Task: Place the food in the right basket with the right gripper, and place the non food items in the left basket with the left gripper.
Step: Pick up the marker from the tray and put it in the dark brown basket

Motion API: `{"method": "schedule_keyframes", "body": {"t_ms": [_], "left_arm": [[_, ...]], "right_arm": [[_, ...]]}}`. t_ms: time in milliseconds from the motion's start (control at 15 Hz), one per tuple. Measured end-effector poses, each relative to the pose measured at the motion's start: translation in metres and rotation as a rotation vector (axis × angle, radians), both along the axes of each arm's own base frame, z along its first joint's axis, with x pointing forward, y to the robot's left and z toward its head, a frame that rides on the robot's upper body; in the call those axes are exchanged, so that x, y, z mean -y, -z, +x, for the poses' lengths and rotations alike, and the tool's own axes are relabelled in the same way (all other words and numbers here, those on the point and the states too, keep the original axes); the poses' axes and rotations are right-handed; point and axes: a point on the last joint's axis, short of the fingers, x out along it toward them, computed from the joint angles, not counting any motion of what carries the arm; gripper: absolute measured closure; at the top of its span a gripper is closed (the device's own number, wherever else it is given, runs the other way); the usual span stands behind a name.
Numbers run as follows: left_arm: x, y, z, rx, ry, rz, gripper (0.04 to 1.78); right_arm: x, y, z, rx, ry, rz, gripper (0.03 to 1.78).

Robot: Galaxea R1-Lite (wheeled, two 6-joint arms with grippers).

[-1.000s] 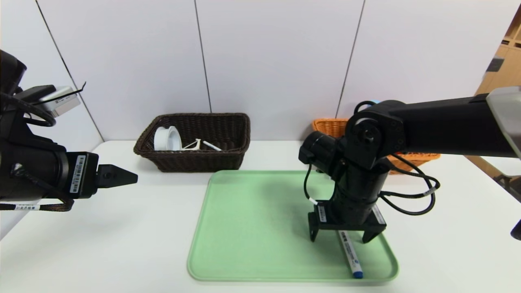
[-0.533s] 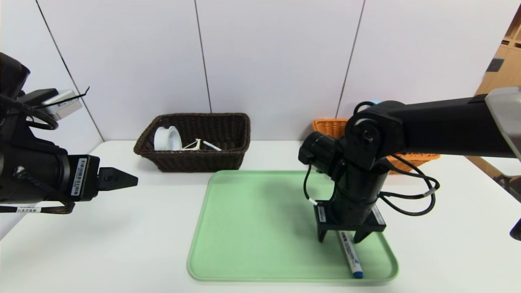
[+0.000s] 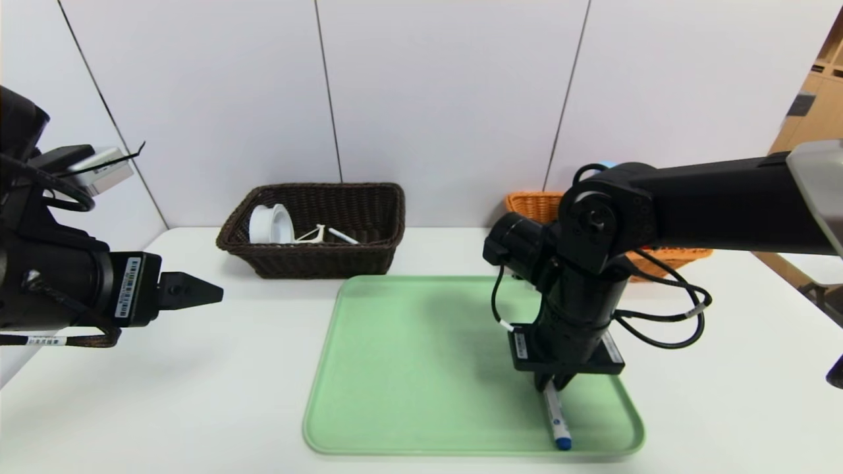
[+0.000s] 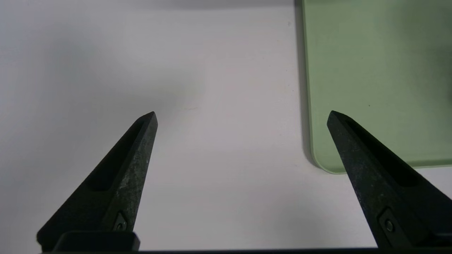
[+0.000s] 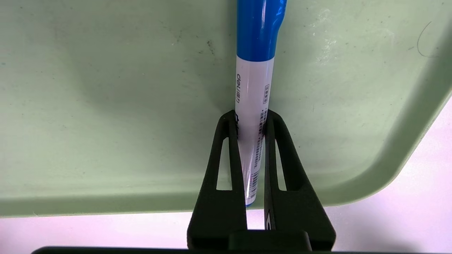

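A blue-capped white marker (image 3: 557,416) (image 5: 253,88) lies on the green tray (image 3: 395,368) (image 5: 106,88) near its front right corner. My right gripper (image 3: 552,384) (image 5: 250,115) points down and is shut on the marker's white barrel. My left gripper (image 3: 197,290) (image 4: 243,115) hovers open over the bare table left of the tray, holding nothing. The dark brown left basket (image 3: 316,263) holds a white tape roll (image 3: 270,224), a peeler (image 3: 313,235) and a thin pen (image 3: 342,236). The orange right basket (image 3: 530,201) is mostly behind my right arm. The food is hidden.
The white table (image 3: 197,395) reaches left and in front of the tray. A corner of the tray (image 4: 370,70) shows in the left wrist view. White wall panels stand behind the baskets.
My right gripper has closed from wide open onto the marker, nudging the marker slightly to the left. My left arm has barely moved.
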Motion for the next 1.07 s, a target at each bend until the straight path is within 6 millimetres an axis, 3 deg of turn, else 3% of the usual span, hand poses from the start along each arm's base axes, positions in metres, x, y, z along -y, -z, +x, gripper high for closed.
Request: {"method": "schedule_keyframes", "body": {"t_ms": [333,733,1067], "left_arm": [[0.000,0.005,0.000,-0.017,-0.003,0.004,0.13],[-0.001,0.009,-0.001,-0.033,-0.005,0.009,0.13],[-0.001,0.011,-0.001,-0.040,-0.007,0.008,0.13]], "right_arm": [[-0.009,-0.025,0.003,0.189,-0.025,0.140,1.62],[-0.032,-0.084,0.004,0.604,-0.170,0.408,1.62],[-0.047,-0.127,0.023,1.010,-0.290,0.551,1.62]]}}
